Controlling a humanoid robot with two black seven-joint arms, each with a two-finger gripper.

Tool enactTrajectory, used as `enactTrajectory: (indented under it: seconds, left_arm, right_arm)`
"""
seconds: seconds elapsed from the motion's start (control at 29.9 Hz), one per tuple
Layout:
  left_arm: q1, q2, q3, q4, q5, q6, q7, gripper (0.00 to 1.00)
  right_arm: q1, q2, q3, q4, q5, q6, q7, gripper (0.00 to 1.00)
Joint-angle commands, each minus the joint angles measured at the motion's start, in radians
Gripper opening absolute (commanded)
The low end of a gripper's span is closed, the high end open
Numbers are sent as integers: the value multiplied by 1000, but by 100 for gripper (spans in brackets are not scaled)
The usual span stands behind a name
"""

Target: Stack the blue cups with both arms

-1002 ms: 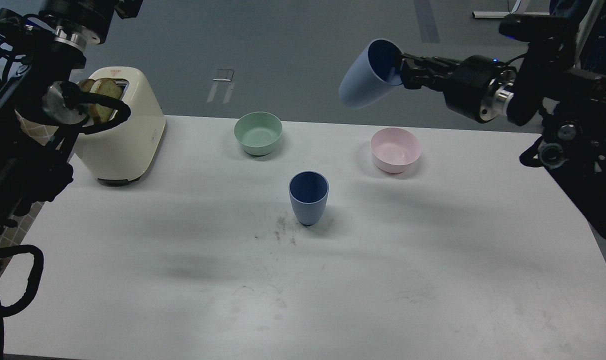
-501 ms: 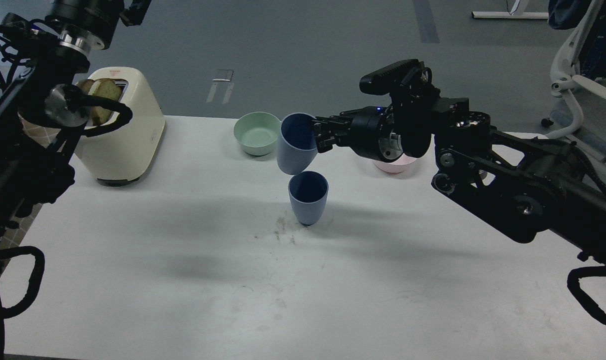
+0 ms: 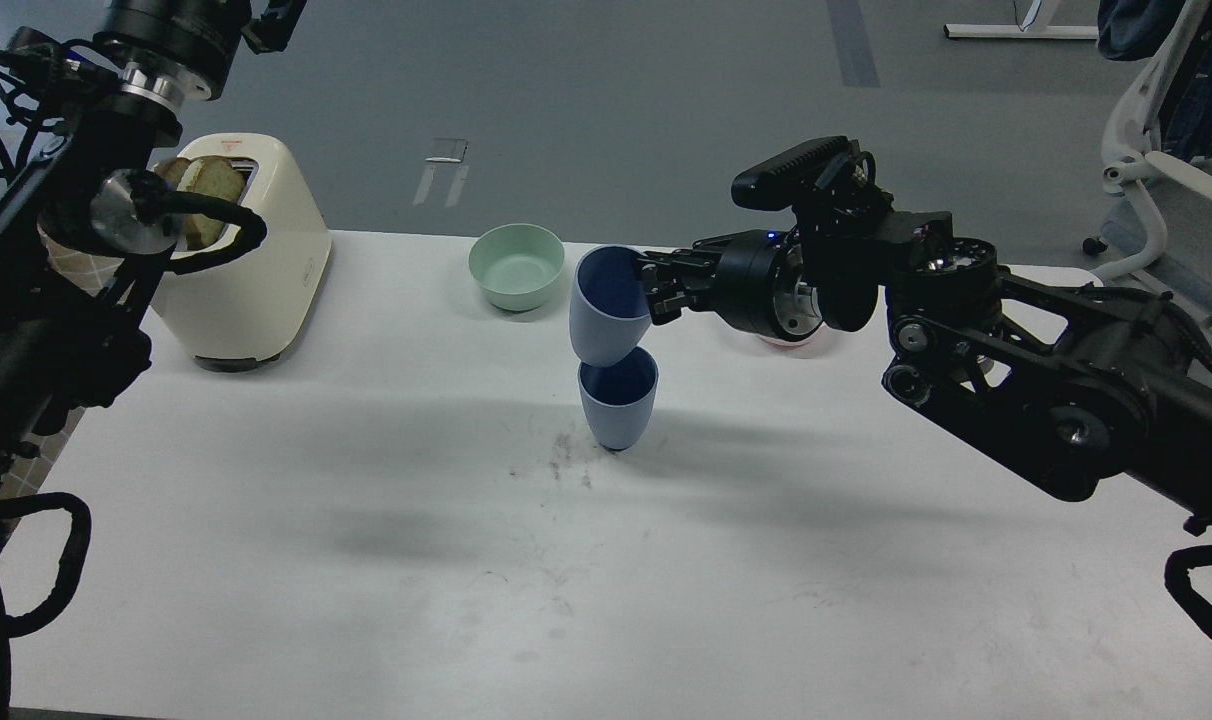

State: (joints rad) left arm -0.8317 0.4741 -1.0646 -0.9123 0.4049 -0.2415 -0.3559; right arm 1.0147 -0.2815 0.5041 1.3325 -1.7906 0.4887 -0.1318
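One blue cup (image 3: pixel 618 408) stands upright on the white table (image 3: pixel 366 560) near the middle. My right gripper (image 3: pixel 654 290) is shut on the rim of the second blue cup (image 3: pixel 604 318), with one finger inside it. That cup is tilted, and its narrow base sits at the mouth of the standing cup, towards its left side. My left arm (image 3: pixel 86 230) rises along the left edge and leaves the view at the top; its gripper does not show.
A mint-green bowl (image 3: pixel 516 262) sits behind the cups. A pink bowl (image 3: pixel 788 342) is almost hidden behind my right wrist. A cream toaster (image 3: pixel 256 270) with bread (image 3: pixel 206 185) stands at the back left. A white chair (image 3: pixel 1156 170) is beyond the table, right.
My right arm swung left and down with the held cup, from high at the right to above the standing cup, then lowered it until its base reached that cup's mouth. The left arm stayed still.
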Motion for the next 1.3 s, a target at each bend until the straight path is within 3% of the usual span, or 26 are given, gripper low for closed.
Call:
enactTrajectory:
  seconds: [0.0,1.17,1.27]
  left_arm:
    - [0,0,0,0,0,-1,0,97]
    - [2,-2,0,-7,-2,-1,0,98]
    - [3,-2,-1,-7,-2,-1,0,98]
  right_arm:
    - [-10,-21,-3,31,5,0,0,0]
    - [-65,-36,-1,43,-4,0,1,0]
    - [-73,-33,1,43,-4,0,1,6]
